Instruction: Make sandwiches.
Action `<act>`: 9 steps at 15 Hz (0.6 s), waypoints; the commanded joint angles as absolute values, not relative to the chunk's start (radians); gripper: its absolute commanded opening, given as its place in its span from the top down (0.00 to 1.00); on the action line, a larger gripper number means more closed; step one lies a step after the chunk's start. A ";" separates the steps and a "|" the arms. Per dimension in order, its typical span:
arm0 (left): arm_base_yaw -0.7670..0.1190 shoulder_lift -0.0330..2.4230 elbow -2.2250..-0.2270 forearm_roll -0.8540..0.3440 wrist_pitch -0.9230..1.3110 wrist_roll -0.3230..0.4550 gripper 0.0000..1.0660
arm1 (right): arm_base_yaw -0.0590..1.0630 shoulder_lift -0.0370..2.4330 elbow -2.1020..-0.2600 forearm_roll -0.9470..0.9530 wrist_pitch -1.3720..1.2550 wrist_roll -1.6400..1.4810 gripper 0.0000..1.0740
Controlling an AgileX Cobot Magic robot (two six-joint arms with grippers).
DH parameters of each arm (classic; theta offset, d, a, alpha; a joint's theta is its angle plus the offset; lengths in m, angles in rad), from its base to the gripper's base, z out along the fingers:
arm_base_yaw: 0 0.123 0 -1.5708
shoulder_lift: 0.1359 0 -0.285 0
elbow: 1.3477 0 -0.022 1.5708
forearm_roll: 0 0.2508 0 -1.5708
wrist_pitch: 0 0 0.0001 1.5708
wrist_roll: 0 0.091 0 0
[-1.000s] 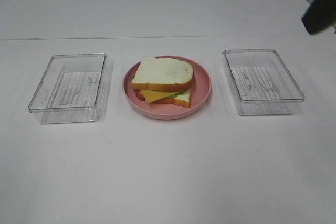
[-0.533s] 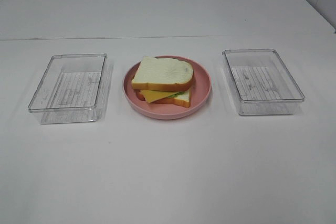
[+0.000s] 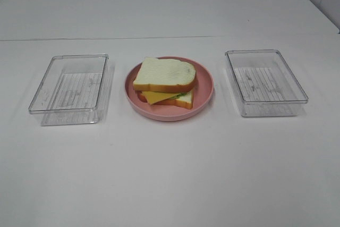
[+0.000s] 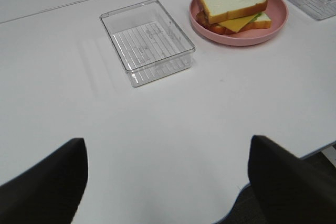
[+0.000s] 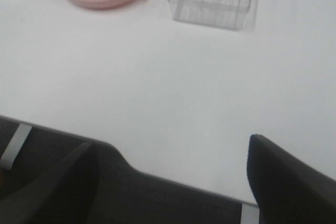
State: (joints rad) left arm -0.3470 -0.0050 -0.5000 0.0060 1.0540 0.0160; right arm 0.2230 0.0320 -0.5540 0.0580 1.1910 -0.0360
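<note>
White table (image 3: 170, 174) looks armless from overhead, but my wrist views show both grippers (image 4: 165, 182) (image 5: 170, 182) spread wide, sandwich (image 4: 233, 9) far ahead of them.

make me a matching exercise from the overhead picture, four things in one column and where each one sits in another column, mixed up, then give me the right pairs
Things
1. round pink plate
2. white toy bread slice with orange-brown crust
3. square yellow cheese slice
4. two clear plastic rectangular trays

Places
A. peeking out beneath the top bread
B. on either side of the plate, nothing inside
C. in the middle of the white table, under the sandwich
D. on top of the stack

Pairs: 1-C, 2-D, 3-A, 4-B
</note>
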 commanded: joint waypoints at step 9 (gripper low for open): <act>-0.347 -0.026 -0.498 0.008 1.044 0.018 0.26 | 0.224 -0.011 -0.503 0.079 1.062 -0.172 0.30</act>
